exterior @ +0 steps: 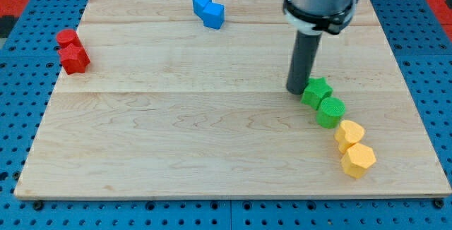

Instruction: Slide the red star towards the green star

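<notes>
Standing on the pale wooden board [212, 138], my tip [295, 90] rests at the end of the straight dark rod, just beside the green star block [316, 89], on that star's left; I cannot tell if they touch. My tip has no fingers, so it holds nothing. A round green block [330, 111] touches the green star below it. Two yellow blocks [354, 149] sit lower still, near the view's right. The red star block [74, 59] is far away at the view's left edge, with a round red block [66, 38] just above it. Two blue blocks [208, 11] sit together near the view's top
</notes>
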Controlling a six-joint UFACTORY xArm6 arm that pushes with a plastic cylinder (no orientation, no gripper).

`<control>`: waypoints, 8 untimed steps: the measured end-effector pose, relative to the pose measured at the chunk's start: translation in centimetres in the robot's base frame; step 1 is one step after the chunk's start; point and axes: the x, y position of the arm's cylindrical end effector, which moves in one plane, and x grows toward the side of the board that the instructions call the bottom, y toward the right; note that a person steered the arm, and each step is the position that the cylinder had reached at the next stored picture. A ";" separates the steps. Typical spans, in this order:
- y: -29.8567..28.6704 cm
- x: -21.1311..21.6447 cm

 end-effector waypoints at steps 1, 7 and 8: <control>2.8 -1.6; -37.0 2.1; -42.7 2.6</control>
